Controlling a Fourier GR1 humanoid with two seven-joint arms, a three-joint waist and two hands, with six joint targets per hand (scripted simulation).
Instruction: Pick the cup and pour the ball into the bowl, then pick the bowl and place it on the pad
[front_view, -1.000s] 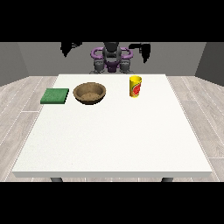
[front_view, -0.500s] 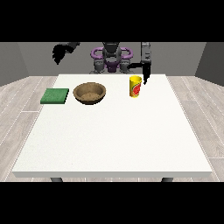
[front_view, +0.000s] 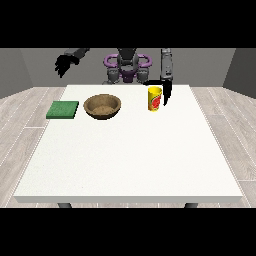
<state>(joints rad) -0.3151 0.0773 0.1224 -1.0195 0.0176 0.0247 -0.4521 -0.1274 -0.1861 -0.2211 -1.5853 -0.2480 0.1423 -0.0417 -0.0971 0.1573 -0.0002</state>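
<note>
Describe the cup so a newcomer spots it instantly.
On the white table, look along the far edge, right of the brown bowl. The cup stands upright there beside a black hand; it alone is yellow with a red label.

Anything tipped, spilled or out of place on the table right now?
Nothing stands out. The yellow cup stands upright, the brown wooden bowl sits level, and the green square pad lies flat. The hand at the view's right hangs beside the cup.

On my table (front_view: 125, 160) I count one yellow cup (front_view: 155, 98), one brown bowl (front_view: 102, 106) and one green pad (front_view: 63, 109). That makes three things in all, one of each kind, and I have two hands up.
</note>
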